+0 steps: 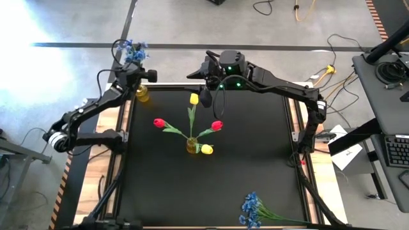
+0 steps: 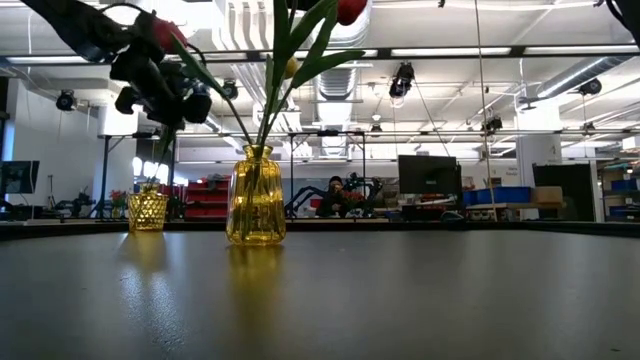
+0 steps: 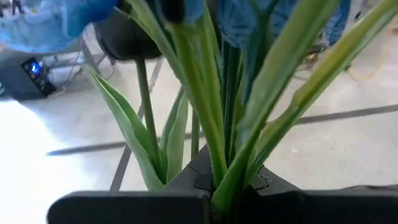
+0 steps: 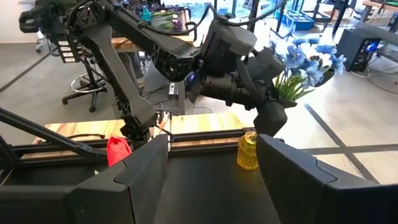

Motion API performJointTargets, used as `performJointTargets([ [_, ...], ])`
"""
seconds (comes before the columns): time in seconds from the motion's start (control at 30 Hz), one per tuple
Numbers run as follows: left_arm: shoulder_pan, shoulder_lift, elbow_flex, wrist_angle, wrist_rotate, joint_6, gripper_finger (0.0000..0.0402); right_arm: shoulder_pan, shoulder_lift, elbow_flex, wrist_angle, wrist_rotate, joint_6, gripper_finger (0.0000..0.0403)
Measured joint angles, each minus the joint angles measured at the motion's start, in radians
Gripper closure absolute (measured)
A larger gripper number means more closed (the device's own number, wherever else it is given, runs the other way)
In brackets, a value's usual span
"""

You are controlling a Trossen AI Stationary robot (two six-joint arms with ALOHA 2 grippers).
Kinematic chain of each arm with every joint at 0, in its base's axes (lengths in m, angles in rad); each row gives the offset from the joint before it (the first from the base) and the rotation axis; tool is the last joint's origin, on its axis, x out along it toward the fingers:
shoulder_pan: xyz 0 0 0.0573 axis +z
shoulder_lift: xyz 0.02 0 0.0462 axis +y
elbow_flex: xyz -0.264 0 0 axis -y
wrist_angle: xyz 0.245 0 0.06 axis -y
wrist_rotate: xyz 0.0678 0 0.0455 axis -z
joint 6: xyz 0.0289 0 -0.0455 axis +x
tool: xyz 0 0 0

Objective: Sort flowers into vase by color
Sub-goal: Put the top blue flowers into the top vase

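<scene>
- Blue blossoms [image 1: 132,50] clamped by their stems in left pincer [image 1: 135,71], held above small yellow vase [image 1: 142,94] at bench [image 1: 255,166] far-left corner; stems may miss the narrow mouth or knock the vase over.
- Tulips [image 1: 193,99], red and yellow mixed, stand in centre vase [image 1: 192,146].
- Right pincer [image 1: 206,96] empty, jaws apart, just beside yellow tulip; could snag neighbouring stems.
- Second blue bunch [image 1: 252,209] lies at near edge.
</scene>
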Motion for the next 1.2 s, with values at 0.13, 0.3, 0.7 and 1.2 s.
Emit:
performJointTargets([
  [0.13,0.0,0.045,0.076,-0.151,-0.016,-0.058,0.0393,0.0,0.0,0.0,-0.002,0.0,0.023,0.0168],
  [0.3,0.009,0.116,0.211,-0.4,-0.016,-0.181,0.0374,0.0,0.0,0.0,-0.036,0.0,0.028,0.0168],
  [0.7,0.014,0.243,0.382,-0.76,0.008,-0.237,0.0315,0.0,0.0,-0.001,-0.087,-0.001,0.036,0.0168],
  [1.2,0.014,0.21,0.456,-0.94,0.111,-0.233,0.0198,0.001,-0.002,-0.001,-0.124,-0.001,0.037,0.0168],
])
